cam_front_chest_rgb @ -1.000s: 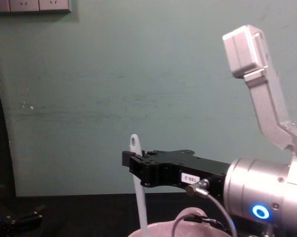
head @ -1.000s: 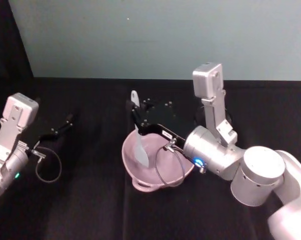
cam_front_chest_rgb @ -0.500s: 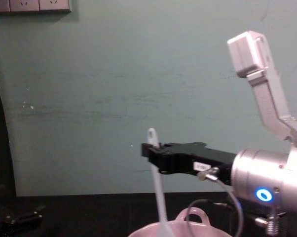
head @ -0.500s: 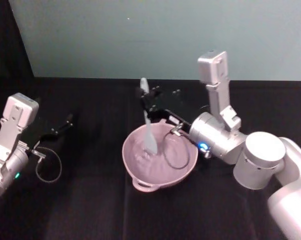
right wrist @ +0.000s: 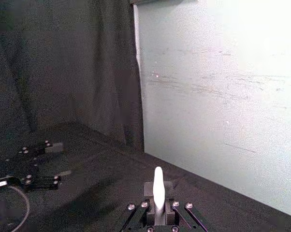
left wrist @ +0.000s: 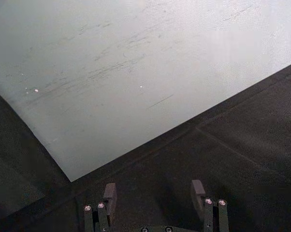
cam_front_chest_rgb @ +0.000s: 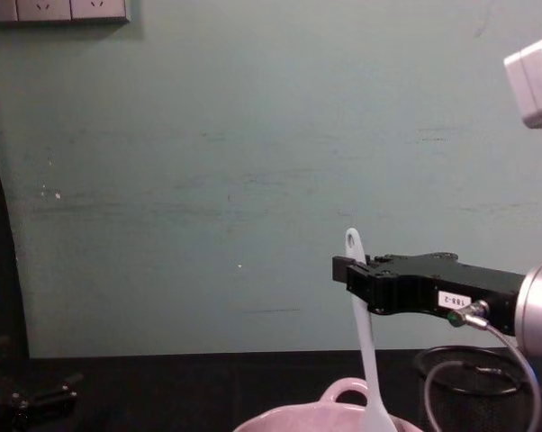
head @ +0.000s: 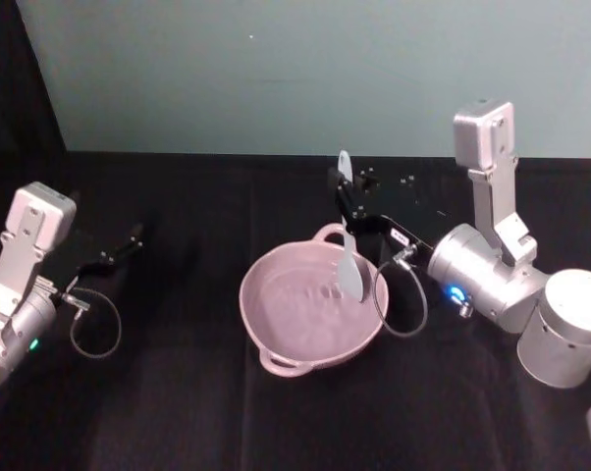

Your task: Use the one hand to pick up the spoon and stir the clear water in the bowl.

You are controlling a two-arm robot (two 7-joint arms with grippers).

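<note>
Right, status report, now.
Right gripper shut on spoon, blade in bowl near right rim. Left gripper open, parked left. Mesh cup behind bowl, right side.

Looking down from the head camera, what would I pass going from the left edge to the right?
The left gripper, parked → pink bowl → silver wrist of the right arm. The right gripper, shut on the spoon, overlaps the bowl's right side, so neither is ranked.

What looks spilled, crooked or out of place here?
Nothing stands out. The right hand holds the spoon nearly upright with its blade in the bowl; no spill is visible on the table. The left hand is parked at the left.
</note>
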